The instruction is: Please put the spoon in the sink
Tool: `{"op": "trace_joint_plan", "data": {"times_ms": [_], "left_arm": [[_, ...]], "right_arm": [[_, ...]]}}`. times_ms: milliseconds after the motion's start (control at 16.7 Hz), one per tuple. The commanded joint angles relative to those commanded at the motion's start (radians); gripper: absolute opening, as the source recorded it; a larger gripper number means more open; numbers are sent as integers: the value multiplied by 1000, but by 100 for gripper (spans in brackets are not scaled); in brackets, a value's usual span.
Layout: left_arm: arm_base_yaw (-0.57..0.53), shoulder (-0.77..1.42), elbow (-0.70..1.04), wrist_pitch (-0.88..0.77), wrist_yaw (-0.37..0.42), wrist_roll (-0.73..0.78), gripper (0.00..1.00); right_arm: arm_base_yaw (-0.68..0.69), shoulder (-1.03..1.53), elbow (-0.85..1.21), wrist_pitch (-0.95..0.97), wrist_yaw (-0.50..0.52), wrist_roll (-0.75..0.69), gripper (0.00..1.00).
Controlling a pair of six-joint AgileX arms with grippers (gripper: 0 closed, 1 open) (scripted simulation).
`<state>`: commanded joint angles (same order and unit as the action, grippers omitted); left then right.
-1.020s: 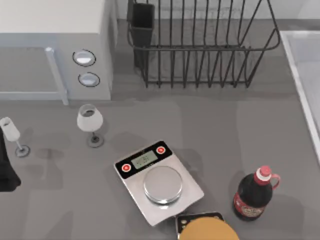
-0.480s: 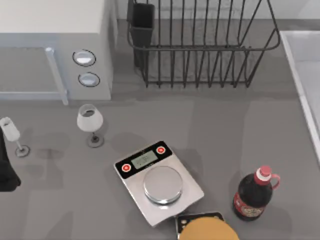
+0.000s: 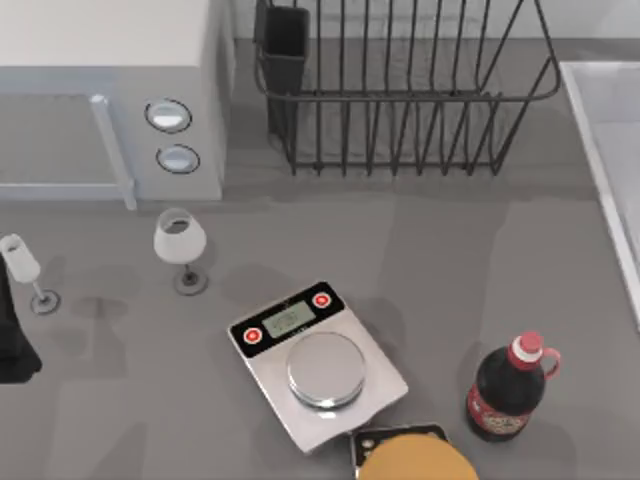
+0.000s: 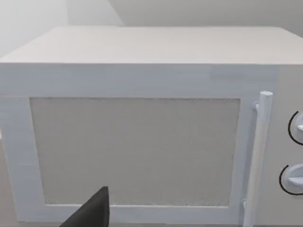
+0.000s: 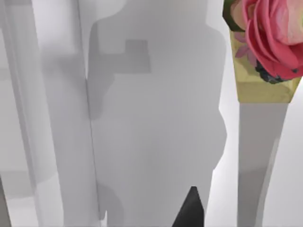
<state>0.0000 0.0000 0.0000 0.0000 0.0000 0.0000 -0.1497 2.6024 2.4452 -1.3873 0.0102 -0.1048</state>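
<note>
The spoon is out of view. The sink [image 3: 600, 140] is a pale basin with a lighter rim at the table's right edge. Its smooth pale walls [image 5: 156, 118] lie close under my right wrist camera. A dark tip of my right gripper [image 5: 191, 210] pokes in over them. My left arm [image 3: 10, 340] is a dark shape at the table's left edge. A dark tip of my left gripper [image 4: 92, 213] sits low in front of the white microwave [image 4: 142, 142].
A black wire dish rack [image 3: 400, 90] stands at the back. A white microwave [image 3: 110, 90] is at the back left, with two wine glasses [image 3: 180, 245] in front of it. A kitchen scale [image 3: 315, 365], a dark bottle [image 3: 505, 395] and a yellow-topped object [image 3: 415, 462] are at the front. A pink rose [image 5: 270, 33] shows inside the sink.
Only the faint shadows on the table between the rack and the scale have shifted a little. No object has moved.
</note>
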Motion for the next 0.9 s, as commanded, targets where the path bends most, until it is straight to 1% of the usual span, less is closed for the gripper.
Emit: {"op": "trace_joint_plan", "data": {"times_ms": [780,840,900], "left_arm": [[0,0,0,0,0,0,100],[0,0,0,0,0,0,100],[0,0,0,0,0,0,100]], "right_arm": [[0,0,0,0,0,0,98],[0,0,0,0,0,0,100],[0,0,0,0,0,0,100]]}}
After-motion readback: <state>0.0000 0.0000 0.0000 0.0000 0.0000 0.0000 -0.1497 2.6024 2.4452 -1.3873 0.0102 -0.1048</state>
